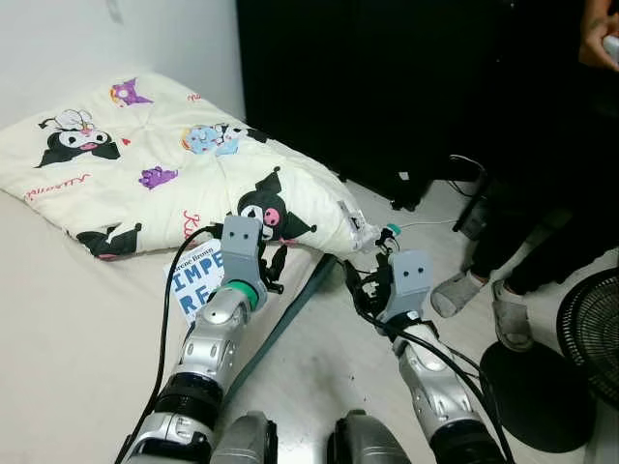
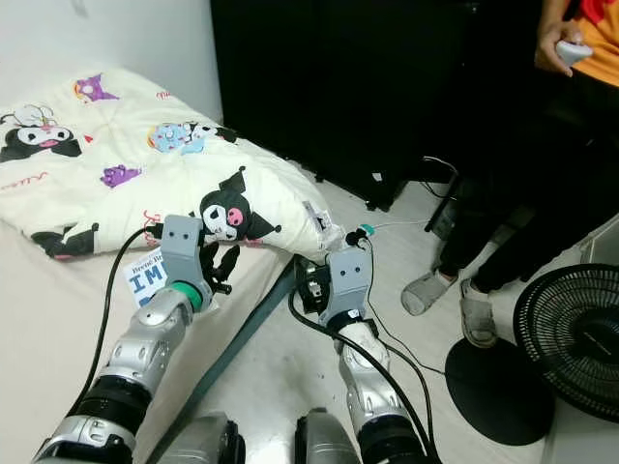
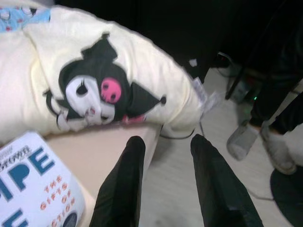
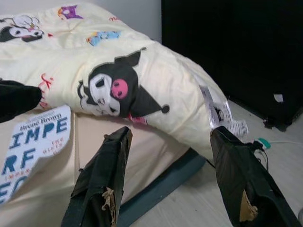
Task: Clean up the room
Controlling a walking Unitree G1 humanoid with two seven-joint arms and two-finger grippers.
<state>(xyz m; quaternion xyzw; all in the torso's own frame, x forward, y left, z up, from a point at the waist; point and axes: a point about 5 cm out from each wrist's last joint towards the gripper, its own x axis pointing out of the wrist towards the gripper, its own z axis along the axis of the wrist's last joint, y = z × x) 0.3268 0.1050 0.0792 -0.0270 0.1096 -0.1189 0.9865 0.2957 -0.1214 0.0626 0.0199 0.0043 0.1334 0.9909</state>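
A cream comforter [image 1: 164,164] printed with cartoon characters lies bunched on the mattress [image 1: 68,338], one corner hanging over the bed's edge. In front of it a white book [image 1: 198,280] with blue letters lies flat on the mattress. My left gripper [image 1: 274,267] hovers just right of the book near the comforter's edge, open with nothing between its fingers [image 3: 134,156]. My right gripper [image 1: 370,280] is held over the floor beside the bed, wide open and empty, facing the hanging corner and its white tag [image 4: 215,111]. The book [image 4: 33,142] lies to its side.
A person stands at the right, feet [image 1: 484,295] on the floor, a controller [image 2: 573,48] in one hand. A black floor fan [image 1: 590,338] stands at the far right. A black cabinet [image 1: 387,77] rises behind. Cables and a plug [image 1: 392,230] lie on the floor.
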